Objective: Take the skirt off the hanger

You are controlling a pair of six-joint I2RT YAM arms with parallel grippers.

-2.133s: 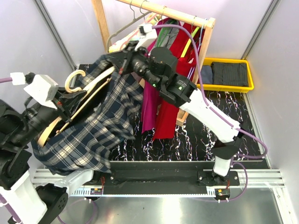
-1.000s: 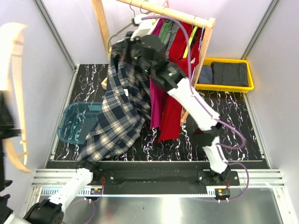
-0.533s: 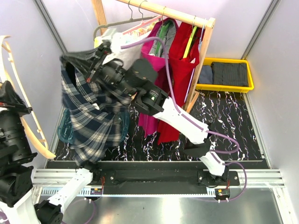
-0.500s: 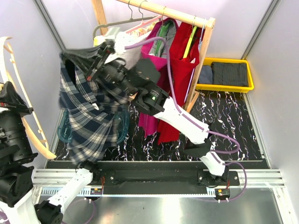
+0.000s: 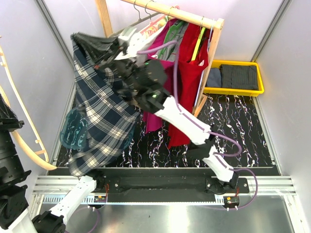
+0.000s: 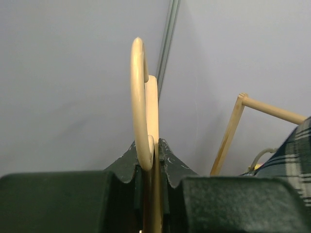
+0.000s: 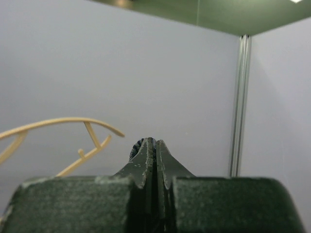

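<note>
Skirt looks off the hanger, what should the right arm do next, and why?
Probably lower the skirt into the basket under it and let go. The right gripper is shut on its waistband, holding it high, while the hanger sits apart in the left gripper, so only setting it down seems left.

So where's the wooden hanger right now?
The hanger is pinched in the left gripper at the far left edge of the overhead view, by the wall, apart from the plaid skirt the right gripper holds.
</note>
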